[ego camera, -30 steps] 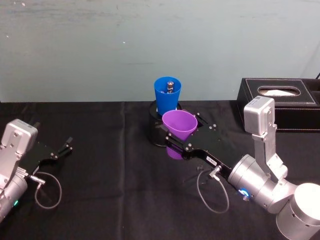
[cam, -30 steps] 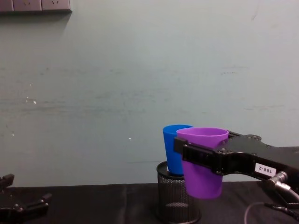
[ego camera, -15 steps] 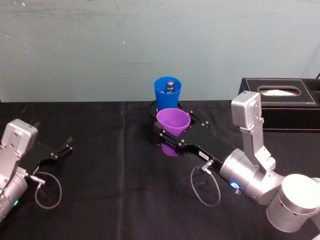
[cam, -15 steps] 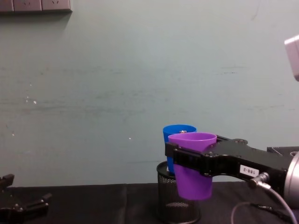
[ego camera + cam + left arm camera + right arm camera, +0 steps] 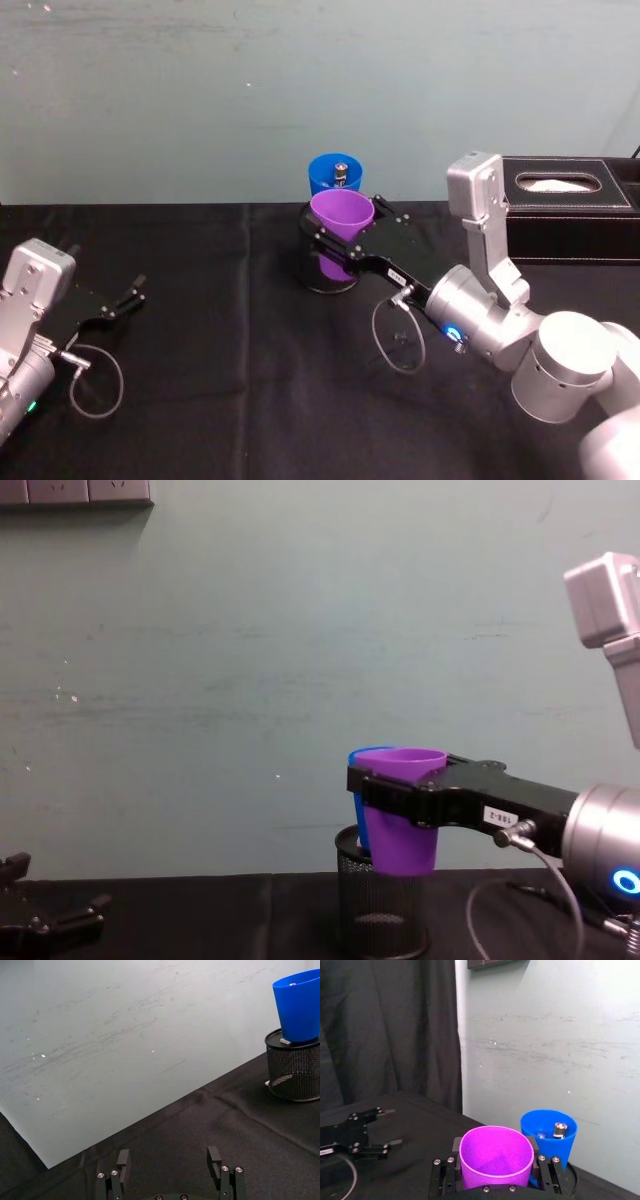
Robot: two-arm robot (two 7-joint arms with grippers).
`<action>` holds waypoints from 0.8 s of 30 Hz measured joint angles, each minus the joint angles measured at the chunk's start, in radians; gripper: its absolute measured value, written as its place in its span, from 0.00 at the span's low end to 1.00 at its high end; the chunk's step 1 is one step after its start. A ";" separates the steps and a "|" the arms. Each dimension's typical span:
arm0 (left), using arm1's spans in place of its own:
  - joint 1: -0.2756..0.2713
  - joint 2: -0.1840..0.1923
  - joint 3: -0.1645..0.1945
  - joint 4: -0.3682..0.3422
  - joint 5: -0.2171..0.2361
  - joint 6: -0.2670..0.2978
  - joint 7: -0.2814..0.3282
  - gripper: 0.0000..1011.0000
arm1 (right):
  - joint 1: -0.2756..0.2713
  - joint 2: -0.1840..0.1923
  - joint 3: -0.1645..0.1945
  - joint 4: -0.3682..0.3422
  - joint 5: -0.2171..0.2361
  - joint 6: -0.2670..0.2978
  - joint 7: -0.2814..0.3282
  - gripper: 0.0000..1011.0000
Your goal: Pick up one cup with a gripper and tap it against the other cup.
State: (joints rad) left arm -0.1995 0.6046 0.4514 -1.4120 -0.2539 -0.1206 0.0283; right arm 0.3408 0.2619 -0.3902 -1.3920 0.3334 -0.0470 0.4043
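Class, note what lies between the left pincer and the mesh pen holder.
Only bare black cloth separates the left pincer from the mesh pen holder, in the head view. The right pincer holds the purple cup by the blue cup.

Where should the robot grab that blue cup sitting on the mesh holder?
Probably the upper wall of the blue cup, from the robot's left: its base sits on top of the mesh holder, and the right gripper holds the purple cup close on the near side. The left gripper waits open on that side.

The right pincer (image 5: 496,1169) grips the purple cup (image 5: 495,1152) upright, close beside the blue cup (image 5: 555,1144).
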 joint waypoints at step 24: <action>0.000 0.000 0.000 0.000 0.000 0.000 0.000 0.99 | 0.123 -0.066 0.006 0.160 -0.045 -0.055 -0.016 0.73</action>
State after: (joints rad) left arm -0.1996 0.6047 0.4514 -1.4120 -0.2540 -0.1206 0.0283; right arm 0.4641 0.1960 -0.3847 -1.2320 0.2887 -0.1023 0.3880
